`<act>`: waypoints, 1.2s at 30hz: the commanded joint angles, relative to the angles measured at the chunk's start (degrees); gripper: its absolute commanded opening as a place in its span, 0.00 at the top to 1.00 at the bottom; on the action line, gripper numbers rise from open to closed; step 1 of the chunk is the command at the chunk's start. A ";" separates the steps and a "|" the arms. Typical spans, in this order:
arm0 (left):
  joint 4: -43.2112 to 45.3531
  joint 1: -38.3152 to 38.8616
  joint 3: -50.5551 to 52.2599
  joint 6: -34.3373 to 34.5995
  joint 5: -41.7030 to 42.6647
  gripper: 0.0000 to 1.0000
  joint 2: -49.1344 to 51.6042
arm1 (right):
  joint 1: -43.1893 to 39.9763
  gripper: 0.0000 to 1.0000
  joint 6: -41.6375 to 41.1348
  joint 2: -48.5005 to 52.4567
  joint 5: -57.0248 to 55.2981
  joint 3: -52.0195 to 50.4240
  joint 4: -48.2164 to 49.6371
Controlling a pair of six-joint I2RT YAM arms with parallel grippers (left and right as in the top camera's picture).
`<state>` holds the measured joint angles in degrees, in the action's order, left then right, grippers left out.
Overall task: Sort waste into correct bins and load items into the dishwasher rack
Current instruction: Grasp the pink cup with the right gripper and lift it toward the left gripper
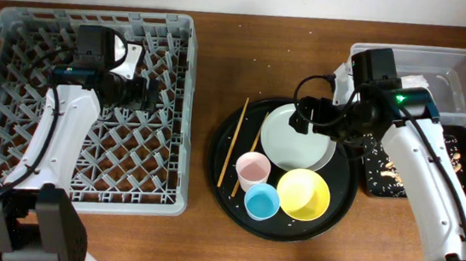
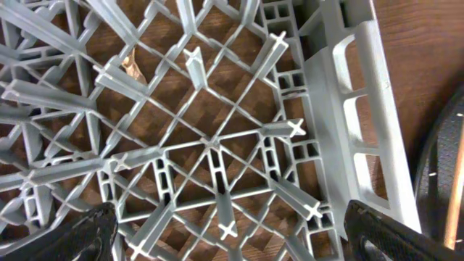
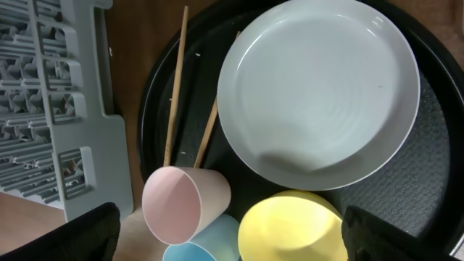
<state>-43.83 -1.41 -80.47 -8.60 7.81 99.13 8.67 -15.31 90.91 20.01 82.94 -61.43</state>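
— Where is our left gripper [image 1: 152, 97]?
— Over the dishwasher rack [image 1: 9, 139], towards its right wall. In the left wrist view our fingers [image 2: 80, 232] sit in the two lower corners, spread wide. Only lattice and pegs lie between them, so we hold nothing.
— And our right gripper [image 1: 303, 116]?
— Above the round black tray [image 1: 216, 159], over the plate's [image 1: 296, 145] far side. Its jaws are spread just as wide, and they are empty too.
— What do we see on that tray?
— The plate lies flat at the back. In front of it the pink cup [image 1: 252, 170], blue cup [image 1: 261, 202] and yellow bowl [image 1: 303, 194] crowd together, open side up. The two chopsticks [image 1: 233, 143] lie left of the plate, and the outer one crosses the rim.
— The bins?
— The clear tub [image 1: 461, 80] sits far right. The black rectangular tray [image 1: 463, 161], just in front of it, is speckled with scraps [image 1: 381, 169] and partly under our right arm.
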 commanded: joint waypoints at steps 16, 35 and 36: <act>-25.29 5.38 -29.09 4.09 16.72 0.11 0.28 | 13.60 0.46 -5.62 13.42 0.31 0.85 -0.42; -24.50 5.38 -29.09 4.13 14.10 0.01 0.28 | 12.66 0.96 -5.88 18.78 -2.62 4.85 -4.37; -24.15 5.33 -29.09 4.28 16.17 0.01 0.28 | 10.56 0.96 -3.96 18.18 -0.50 7.96 -4.83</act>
<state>-68.73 3.81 -109.16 -4.71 21.80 99.22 23.22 -21.19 109.73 15.68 84.49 -65.98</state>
